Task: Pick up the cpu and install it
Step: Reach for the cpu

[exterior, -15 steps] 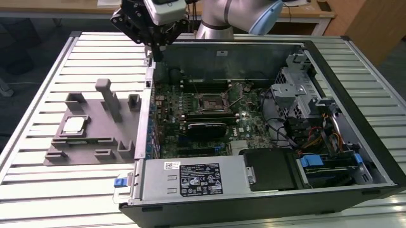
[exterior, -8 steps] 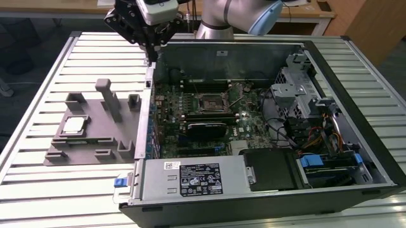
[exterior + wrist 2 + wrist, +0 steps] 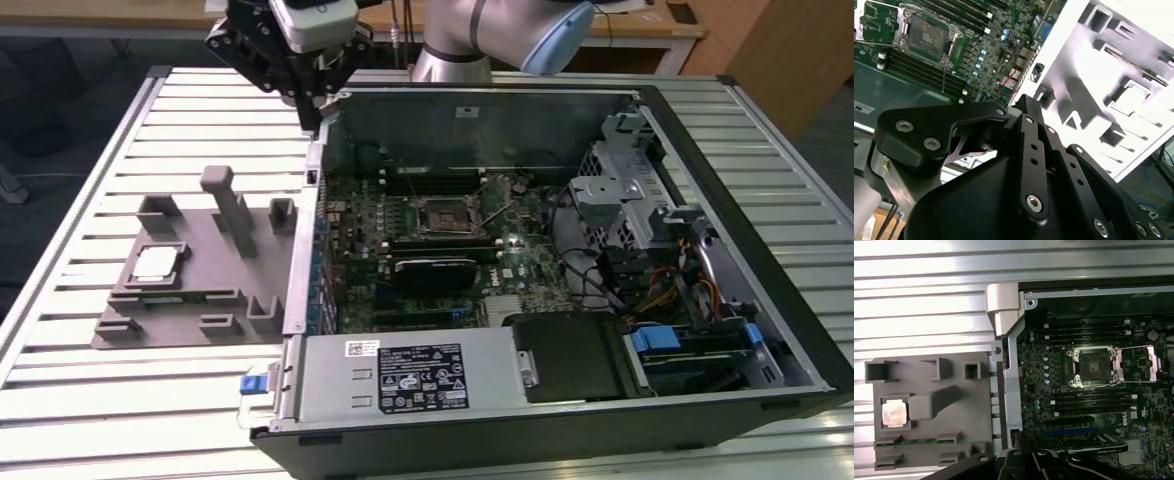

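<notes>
The arm (image 3: 481, 30) reaches in from the far edge of the slatted table (image 3: 80, 400), its wrist bent so the gripper (image 3: 311, 100) points down. In the exterior view the gripper hangs above the far corner of the open case (image 3: 534, 95), on the exterior view's left, over the case wall that faces the fixture (image 3: 200, 310). It stands high, clear of the wall and touching neither the case nor the fixture. The black links of the gripper cross the lower part of both wrist views. It is shut, with nothing in it.

The cpu (image 3: 158, 262) lies flat, silver top up, in a square pocket of the grey fixture. The fixture sits on the table just beside the case, on the exterior view's left. In the first wrist view the cpu (image 3: 894, 414) rests next to a grey upright block of the fixture, well apart from the gripper.

Inside the case the motherboard (image 3: 400, 230) lies flat. Its socket (image 3: 1095, 366) is open and dark, with the metal plate (image 3: 1144, 362) swung back beside it. Memory slots run along both sides of the socket. A grey power supply (image 3: 400, 375) fills the near end of the case.
</notes>
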Controlling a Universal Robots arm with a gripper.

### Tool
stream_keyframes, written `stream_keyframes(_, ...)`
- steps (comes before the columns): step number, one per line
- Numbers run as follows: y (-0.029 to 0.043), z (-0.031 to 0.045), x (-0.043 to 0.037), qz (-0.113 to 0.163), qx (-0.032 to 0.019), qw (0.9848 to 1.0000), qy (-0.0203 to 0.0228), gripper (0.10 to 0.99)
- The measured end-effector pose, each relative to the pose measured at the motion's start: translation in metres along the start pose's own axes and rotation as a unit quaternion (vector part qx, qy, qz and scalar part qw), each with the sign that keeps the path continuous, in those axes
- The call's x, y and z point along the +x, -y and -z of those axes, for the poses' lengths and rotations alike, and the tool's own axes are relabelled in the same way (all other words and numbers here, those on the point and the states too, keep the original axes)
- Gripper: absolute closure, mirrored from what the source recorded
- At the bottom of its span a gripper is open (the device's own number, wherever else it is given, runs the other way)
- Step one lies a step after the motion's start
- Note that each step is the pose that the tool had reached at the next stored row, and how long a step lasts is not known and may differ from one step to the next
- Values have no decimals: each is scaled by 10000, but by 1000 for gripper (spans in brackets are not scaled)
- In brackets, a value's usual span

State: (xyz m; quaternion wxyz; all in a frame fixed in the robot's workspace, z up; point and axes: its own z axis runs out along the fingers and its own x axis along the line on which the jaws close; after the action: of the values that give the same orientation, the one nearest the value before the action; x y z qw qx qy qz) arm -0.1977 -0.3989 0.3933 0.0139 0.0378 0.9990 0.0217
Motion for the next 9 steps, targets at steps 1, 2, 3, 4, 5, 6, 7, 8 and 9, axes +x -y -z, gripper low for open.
stream_keyframes(1,1,0,12,0,0,10000,0,980)
stream_keyframes(2,2,1,24,0,0,10000,0,980)
stream_keyframes(3,3,1,36,0,0,10000,1,980)
stream_keyframes(4,4,2,50,-1,0,10000,1,980)
stream_keyframes(5,4,2,61,0,0,10000,1,980)
stream_keyframes(6,5,3,74,0,0,10000,1,980)
stream_keyframes(7,6,3,86,0,0,10000,1,980)
stream_keyframes(8,7,3,98,-1,0,10000,2,980)
stream_keyframes(9,8,3,109,0,0,10000,2,980)
